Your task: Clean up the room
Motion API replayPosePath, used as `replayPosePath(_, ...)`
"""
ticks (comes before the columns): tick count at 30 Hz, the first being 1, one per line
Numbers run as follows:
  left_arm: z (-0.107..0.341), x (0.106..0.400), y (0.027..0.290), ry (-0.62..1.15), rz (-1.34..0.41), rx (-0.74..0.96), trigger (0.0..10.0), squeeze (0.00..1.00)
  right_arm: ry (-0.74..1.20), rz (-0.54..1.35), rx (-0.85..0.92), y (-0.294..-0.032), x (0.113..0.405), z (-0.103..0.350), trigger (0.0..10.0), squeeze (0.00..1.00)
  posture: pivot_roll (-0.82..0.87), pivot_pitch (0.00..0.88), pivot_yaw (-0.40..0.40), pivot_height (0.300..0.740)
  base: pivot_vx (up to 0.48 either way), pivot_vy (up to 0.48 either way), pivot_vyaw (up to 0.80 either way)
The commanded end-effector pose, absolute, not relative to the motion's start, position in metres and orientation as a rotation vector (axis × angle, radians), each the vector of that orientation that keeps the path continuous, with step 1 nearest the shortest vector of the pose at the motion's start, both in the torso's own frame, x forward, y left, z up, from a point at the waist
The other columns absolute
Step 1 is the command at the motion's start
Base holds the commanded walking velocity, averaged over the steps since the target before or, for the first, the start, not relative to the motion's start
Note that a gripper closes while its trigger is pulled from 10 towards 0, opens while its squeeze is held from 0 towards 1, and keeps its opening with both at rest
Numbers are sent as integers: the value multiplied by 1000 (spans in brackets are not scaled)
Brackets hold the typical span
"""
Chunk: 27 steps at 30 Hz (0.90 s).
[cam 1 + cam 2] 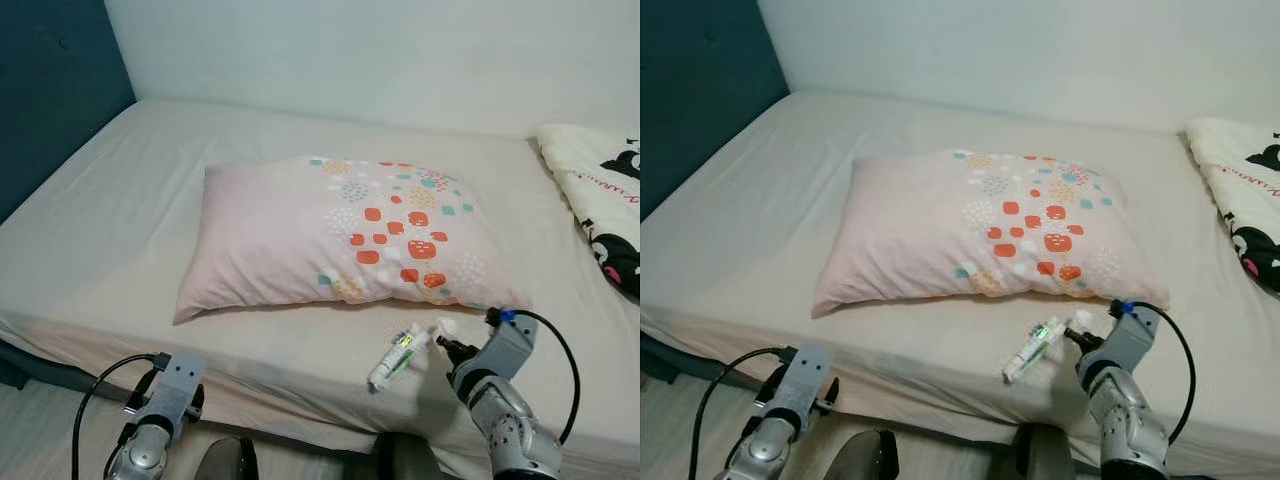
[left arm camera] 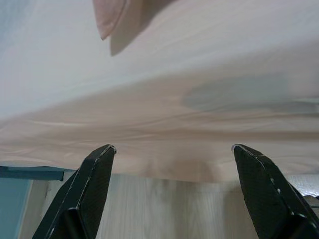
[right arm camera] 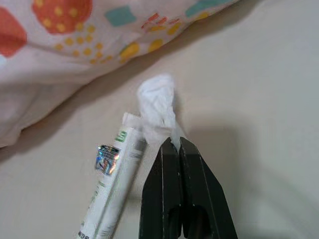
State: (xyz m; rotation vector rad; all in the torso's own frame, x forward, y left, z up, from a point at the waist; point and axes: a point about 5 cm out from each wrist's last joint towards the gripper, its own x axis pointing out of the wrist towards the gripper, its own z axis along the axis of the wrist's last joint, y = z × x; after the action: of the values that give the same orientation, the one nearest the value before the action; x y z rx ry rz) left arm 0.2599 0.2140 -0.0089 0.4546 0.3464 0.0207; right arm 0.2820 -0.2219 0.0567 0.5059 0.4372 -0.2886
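The right end effector [image 3: 175, 144] is pinching a crumpled tissue [image 3: 157, 107], fingers together on its corner. A tube [image 1: 397, 356] is lying just beside it, long axis running from the pillow [image 1: 340, 235] toward the bed [image 1: 120, 230] edge. The left end effector [image 2: 172, 154] is hanging spread apart off that edge.

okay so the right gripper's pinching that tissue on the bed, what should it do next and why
Probably lift straight up. The right gripper is shut on the crumpled tissue, which lies against the end of the tube beside the pillow; a vertical lift likely avoids dragging the tube.

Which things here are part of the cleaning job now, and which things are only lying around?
Part of the job:
- crumpled tissue, pinched by the right claw
- tube, lying beside it on the bed

Only lying around:
- pillow
- blanket
- left claw, open, idle
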Motion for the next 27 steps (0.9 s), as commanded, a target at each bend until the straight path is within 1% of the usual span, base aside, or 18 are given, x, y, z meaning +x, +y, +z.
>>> replayPosePath(1, -16, 254, 212, 383, 4, 453, 10000, 0, 469, -300, 539, -220, 280, 51, 4941, 0, 69, 101, -31, 565, 0, 0, 0)
replayPosePath(2, -15, 255, 212, 382, 3, 453, 10000, 0, 499, -292, 540, -218, 279, 48, 10000, 0, 69, 100, -29, 565, 0, 0, 0)
replayPosePath(3, -15, 255, 212, 381, 0, 454, 10000, 0, 566, -280, 569, -212, 276, 37, 10000, 0, 69, 101, -28, 565, 0, 0, 0)
replayPosePath(6, -15, 256, 211, 381, -3, 456, 10000, 0, 601, -259, 606, -207, 274, 32, 10000, 0, 72, 98, -26, 565, 0, 0, 0)
replayPosePath(11, -15, 256, 210, 380, -10, 458, 10000, 0, 581, -226, 664, -199, 278, 35, 10000, 0, 73, 97, -25, 565, 0, 0, 0)
replayPosePath(12, -15, 256, 210, 379, -12, 459, 10000, 0, 550, -210, 688, -196, 282, 40, 10000, 35, 74, 95, -24, 565, 0, 0, 0)
replayPosePath(13, -15, 256, 210, 378, -13, 460, 10000, 0, 537, -206, 692, -196, 284, 41, 10000, 129, 74, 95, -24, 565, 0, 0, 0)
replayPosePath(14, -15, 256, 209, 378, -14, 460, 10000, 0, 529, -204, 694, -197, 285, 42, 10000, 129, 74, 95, -24, 565, 0, 0, 0)
replayPosePath(15, -15, 257, 209, 377, -15, 460, 10000, 0, 524, -206, 694, -197, 286, 43, 10000, 663, 74, 95, -24, 565, 0, 0, 0)
replayPosePath(16, -15, 257, 209, 376, -16, 460, 10000, 0, 523, -209, 694, -198, 286, 43, 10000, 663, 74, 95, -24, 565, 0, 0, 0)
replayPosePath(17, -15, 257, 209, 375, -17, 461, 10000, 0, 518, -208, 700, -198, 287, 44, 10000, 878, 76, 91, -25, 565, 0, 0, 0)
replayPosePath(21, -15, 256, 209, 375, -19, 461, 10000, 0, 542, -215, 694, -198, 286, 43, 10000, 871, 76, 91, -25, 565, 0, 0, 0)
replayPosePath(22, -15, 256, 209, 376, -21, 461, 10000, 0, 582, -230, 690, -198, 283, 38, 10000, 820, 74, 93, -25, 565, 0, 0, 0)
replayPosePath(23, -15, 256, 209, 376, -22, 461, 10000, 0, 608, -235, 687, -197, 281, 35, 10000, 635, 74, 93, -25, 565, 0, 0, 0)
replayPosePath(24, -15, 256, 208, 377, -23, 461, 10000, 0, 642, -238, 683, -197, 278, 32, 10000, 557, 74, 93, -25, 565, 0, 0, 0)
replayPosePath(26, -15, 256, 208, 377, -24, 461, 10000, 0, 663, -238, 681, -196, 276, 29, 10000, 557, 74, 93, -25, 565, 0, 0, 0)
replayPosePath(27, -15, 256, 208, 377, -26, 461, 10000, 0, 675, -239, 681, -196, 275, 28, 10000, 443, 73, 96, -22, 565, 0, 0, 0)
